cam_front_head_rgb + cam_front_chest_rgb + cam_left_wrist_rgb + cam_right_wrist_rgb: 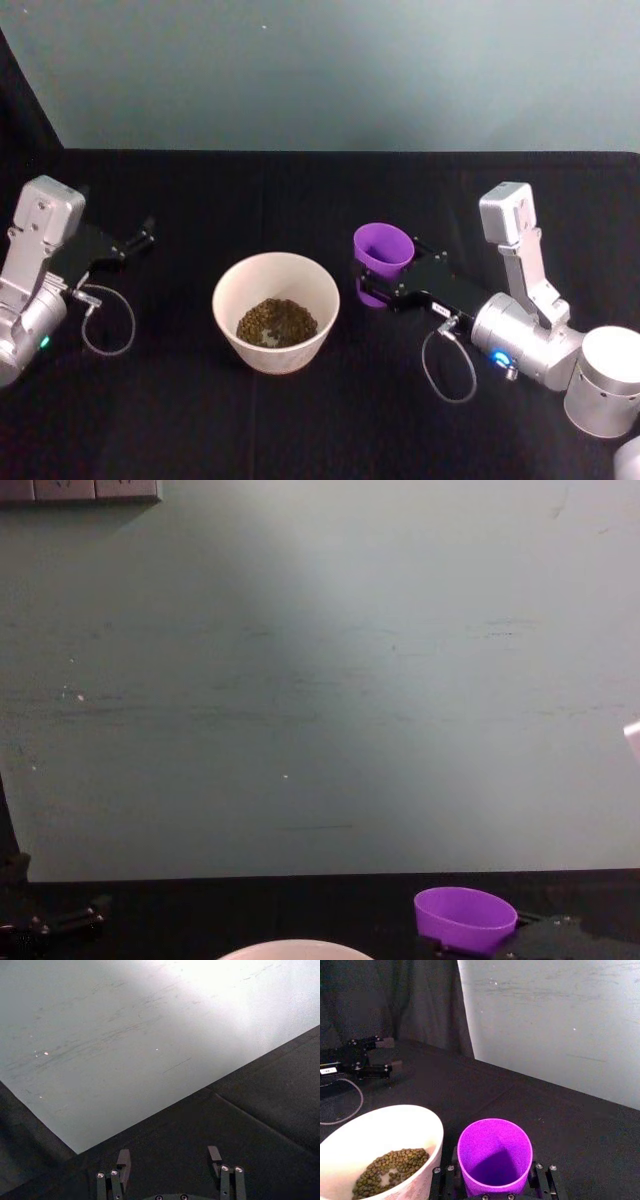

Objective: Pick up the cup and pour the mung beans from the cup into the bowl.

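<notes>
The pour looks done. The beans, a small heap of green-brown mung beans [277,322], lie in the bottom of the round pale pinkish-white bowl [229,322], which stands on the black-draped table [330,420] near the middle of the head view. In the right wrist view the small bright purple plastic cup [495,1157] shows a bare purple floor with not a bean in it, so I judge it emptied.

The right gripper [386,282] reaches in from the right side with its jaws set on either side of the cup's lower wall, pinching it. The cup stands upright, mouth up, just beside the bowl on the robot's right and not touching it. Whether its base rests on the cloth or hangs a shade above it, I cannot tell; the chest view shows the rim [466,911] low and sloping slightly down to the right, with the bowl's rim [296,948] at the bottom edge.

The left gripper [171,1160] sits parked well off to the left of the table, jaws spread wide with nothing between them, pointing toward the back wall.

What remains, by my reading, is small: settle the cup on the table if it is not down already, let go and draw the right arm back. No spilled beans show on the cloth around the bowl.
</notes>
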You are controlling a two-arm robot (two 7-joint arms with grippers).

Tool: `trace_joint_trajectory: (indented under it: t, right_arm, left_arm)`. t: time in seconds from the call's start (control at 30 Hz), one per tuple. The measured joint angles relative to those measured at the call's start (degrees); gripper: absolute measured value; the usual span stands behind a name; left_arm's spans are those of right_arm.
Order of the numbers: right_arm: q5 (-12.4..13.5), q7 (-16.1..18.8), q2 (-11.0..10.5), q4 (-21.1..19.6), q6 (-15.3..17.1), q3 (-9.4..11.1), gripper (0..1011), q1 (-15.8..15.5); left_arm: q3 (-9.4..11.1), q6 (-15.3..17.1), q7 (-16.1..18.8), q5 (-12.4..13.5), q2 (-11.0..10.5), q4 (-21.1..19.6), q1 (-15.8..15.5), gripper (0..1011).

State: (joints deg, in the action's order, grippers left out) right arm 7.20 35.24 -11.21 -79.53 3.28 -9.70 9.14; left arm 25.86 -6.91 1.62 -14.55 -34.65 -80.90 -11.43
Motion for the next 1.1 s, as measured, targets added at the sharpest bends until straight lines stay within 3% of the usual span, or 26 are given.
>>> trace_joint_trajectory:
  t: [0.4,0.8,1.0,1.1]
  right_arm:
    - [1.07,-1.22,-0.82,0.66,-0.8,-1.31,726,0.16]
    - [2.67,-1.98,-1.73,0.91,-1.68,-2.53,1004,0.4]
    - [3.39,-2.37,-2.26,0.35,-1.84,-2.96,1004,0.43]
    - [4.09,-3.07,-2.81,-1.95,-1.87,-2.75,1004,-0.01]
  left_arm:
    - [0.0,0.0,0.0,0.0,0.0,0.0,0.0,1000]
    - [0.0,0.0,0.0,0.0,0.0,0.0,0.0,1000]
    - [0.0,0.0,0.0,0.0,0.0,0.0,0.0,1000]
    - [0.0,0.0,0.0,0.0,0.0,0.0,0.0,1000]
